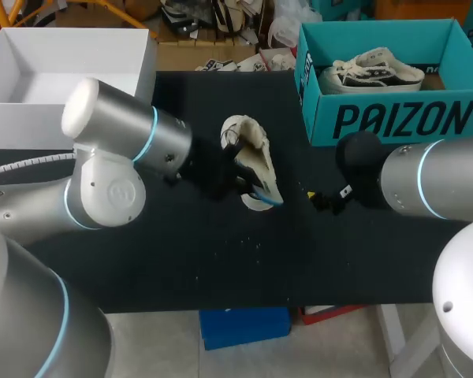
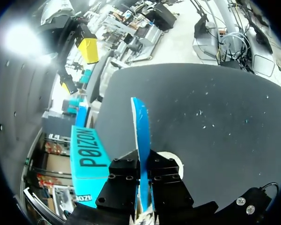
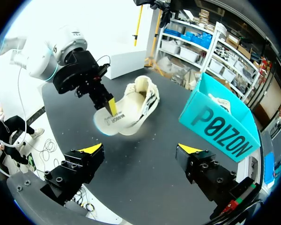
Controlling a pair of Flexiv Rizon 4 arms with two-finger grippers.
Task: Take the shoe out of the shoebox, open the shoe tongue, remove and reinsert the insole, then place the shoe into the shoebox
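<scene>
shoe [image 1: 251, 161] left of and before the shoebox [image 1: 394, 118], another shoe [image 1: 370, 72] inside

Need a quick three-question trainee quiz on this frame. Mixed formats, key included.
1. True or false: the cream shoe lies inside the teal shoebox.
2. What are the fingers of the left gripper shut on? A) a lace B) the blue insole C) nothing
3. Fill in: the right gripper is ___ (open/shut).
Key: 1 false, it lies on the black table; 2 B; 3 open.
</scene>
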